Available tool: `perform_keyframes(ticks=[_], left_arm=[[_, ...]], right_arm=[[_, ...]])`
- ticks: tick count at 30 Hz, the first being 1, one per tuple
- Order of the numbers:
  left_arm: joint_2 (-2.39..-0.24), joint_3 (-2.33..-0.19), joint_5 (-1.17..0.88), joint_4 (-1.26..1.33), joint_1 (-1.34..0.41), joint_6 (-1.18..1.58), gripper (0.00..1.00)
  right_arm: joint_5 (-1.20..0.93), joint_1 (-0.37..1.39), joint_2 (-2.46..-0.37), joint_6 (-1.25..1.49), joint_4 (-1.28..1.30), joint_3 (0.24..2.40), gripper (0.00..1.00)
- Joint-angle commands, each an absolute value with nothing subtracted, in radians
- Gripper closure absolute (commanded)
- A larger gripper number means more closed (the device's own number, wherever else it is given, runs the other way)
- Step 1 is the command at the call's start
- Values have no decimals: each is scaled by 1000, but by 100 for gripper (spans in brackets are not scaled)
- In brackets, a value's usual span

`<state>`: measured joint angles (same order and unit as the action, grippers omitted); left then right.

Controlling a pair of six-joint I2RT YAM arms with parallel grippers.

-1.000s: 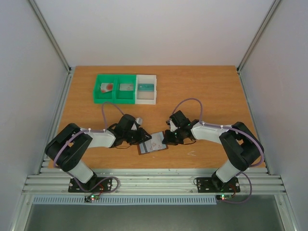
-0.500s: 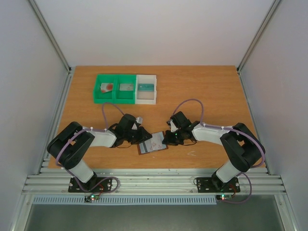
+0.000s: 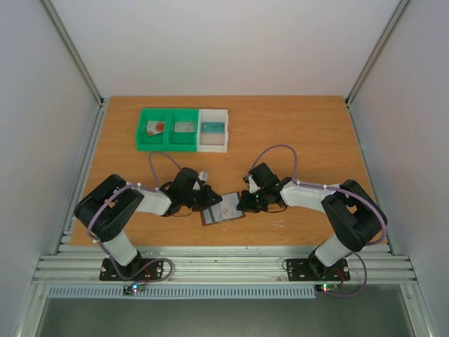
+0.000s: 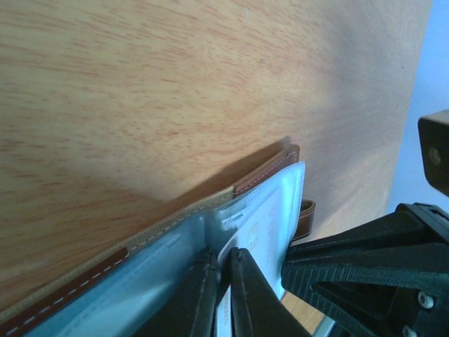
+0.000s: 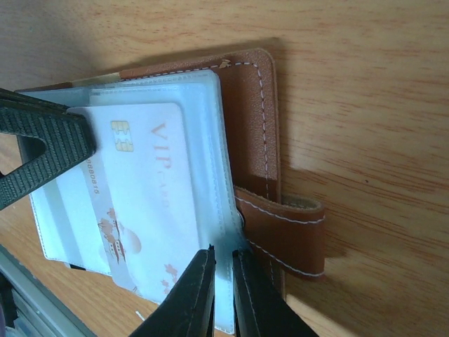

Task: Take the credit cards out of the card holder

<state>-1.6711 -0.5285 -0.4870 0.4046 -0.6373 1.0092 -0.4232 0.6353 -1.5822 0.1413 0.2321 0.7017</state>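
Since a second ago the left arm's raised elbow has swung a little toward the centre, while the left tool (image 3: 208,201), the right tool (image 3: 244,203) and the card holder (image 3: 223,209) between them have barely shifted. The card holder lies open on the tabletop (image 3: 309,133) near the front edge, brown leather underneath and clear sleeves facing up. The left tool (image 4: 223,298) is clenched almost shut on a thin pale leaf of the sleeves; whether a card is pinched with it cannot be told. The right tool (image 5: 223,298) is clenched on the opposite sleeve edge, just beside the brown strap (image 5: 287,235) that sticks out from the leather side. A whitish credit card (image 5: 144,196) with a gold chip and reddish lettering lies inside the top sleeve, and one left finger (image 5: 42,147) lies over its corner by the chip. At the back of the tabletop, well apart from both arms, stands a green bin (image 3: 167,144) with two compartments, with a white bin (image 3: 213,147) touching its right side; each compartment holds a small flat item.
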Motion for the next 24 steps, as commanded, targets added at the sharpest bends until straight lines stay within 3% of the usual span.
perform_keyframes(ticks=[1, 24], left_arm=[[-1698, -516, -491, 475, -643, 1011, 96], [-1616, -483, -494, 407, -633, 968, 100]], right_arm=[[-375, 641, -1585, 156, 277, 662, 91], [-323, 640, -1571, 159, 278, 650, 91]])
